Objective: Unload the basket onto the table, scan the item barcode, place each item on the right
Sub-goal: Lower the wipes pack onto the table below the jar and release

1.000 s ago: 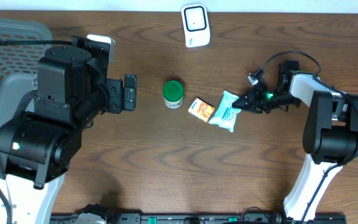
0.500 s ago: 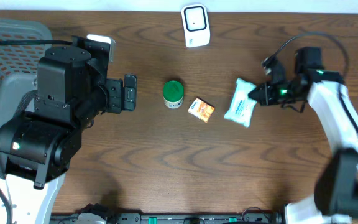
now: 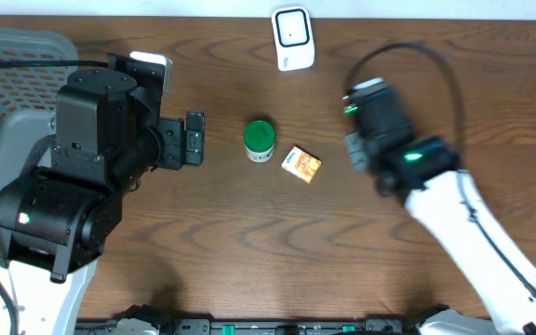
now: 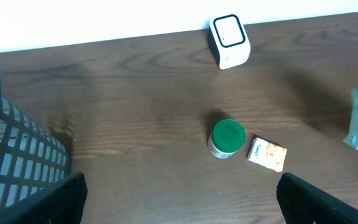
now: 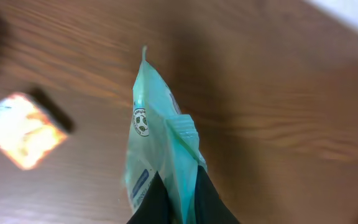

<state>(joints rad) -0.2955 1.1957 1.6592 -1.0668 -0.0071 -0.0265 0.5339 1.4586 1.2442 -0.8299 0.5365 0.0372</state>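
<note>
A: While the right arm reaches out over the table (image 3: 249, 242), what is the right gripper (image 5: 178, 200) doing?

B: Its two black fingers (image 5: 151, 205) are pinched tight on the bottom edge of a teal packet (image 5: 157, 143). The packet stands edge-up above them, with printed marks on its left face.

A: Where is that packet from above?

B: The overhead view hides it under the right wrist. The left wrist view catches only a sliver of it at the right edge of the frame, to the right of the orange box (image 3: 301, 164).

A: And the scanner (image 3: 292, 37)?

B: It stands white and upright at the far edge of the table, well apart from the packet.

A: The left gripper (image 4: 180, 190)?

B: It is spread wide with nothing between the jaws. It points towards the green-lidded jar (image 3: 260, 140), which sits just beside the orange box.

A: Anything else?

B: A grey mesh basket (image 3: 7, 65) sits at the left edge, behind the left arm.
</note>
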